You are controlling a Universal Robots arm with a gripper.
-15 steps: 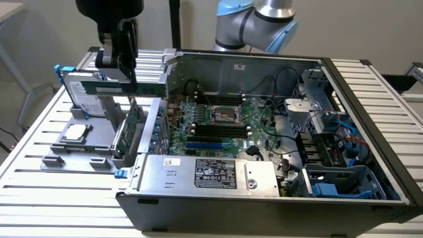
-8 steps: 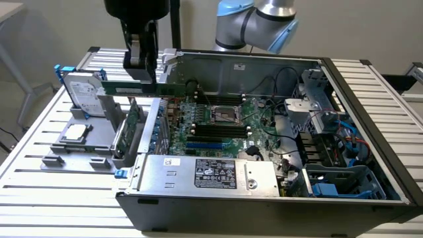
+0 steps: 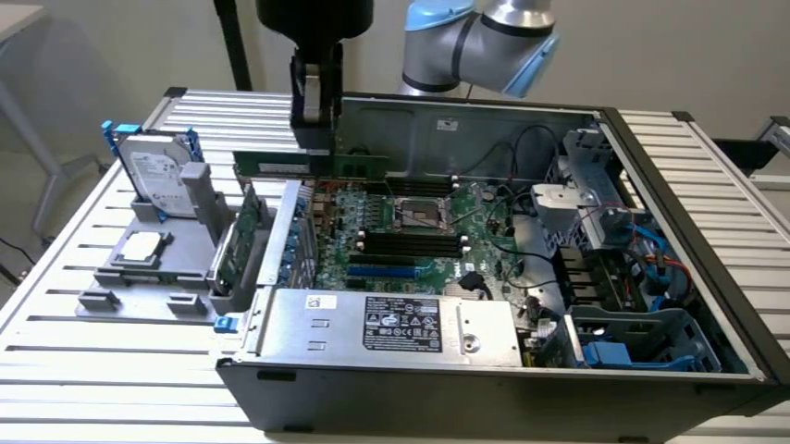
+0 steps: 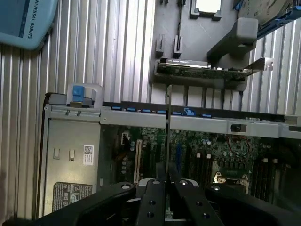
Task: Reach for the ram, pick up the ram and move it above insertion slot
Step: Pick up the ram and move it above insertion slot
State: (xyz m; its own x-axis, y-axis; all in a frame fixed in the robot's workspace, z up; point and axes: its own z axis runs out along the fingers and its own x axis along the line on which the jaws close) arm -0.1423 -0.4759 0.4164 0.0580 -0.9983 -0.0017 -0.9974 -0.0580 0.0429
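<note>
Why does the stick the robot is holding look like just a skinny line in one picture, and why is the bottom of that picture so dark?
In the wrist view the ram is seen edge-on, so it looks like a line; the gripper sits close, dark and soft-focused. In the exterior view the ram shows its flat green side under even light.

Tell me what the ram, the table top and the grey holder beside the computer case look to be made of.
The ram, gripped in the pincer: green circuit board, matte, probably fibreglass laminate, with dark chips along it.
The table top: ribbed, silvery metal, likely aluminium profile, judging by its long grooves and dull sheen.
The grey holder: flat matte grey with blocky moulded shapes, probably plastic, though painted metal cannot be excluded.
</note>
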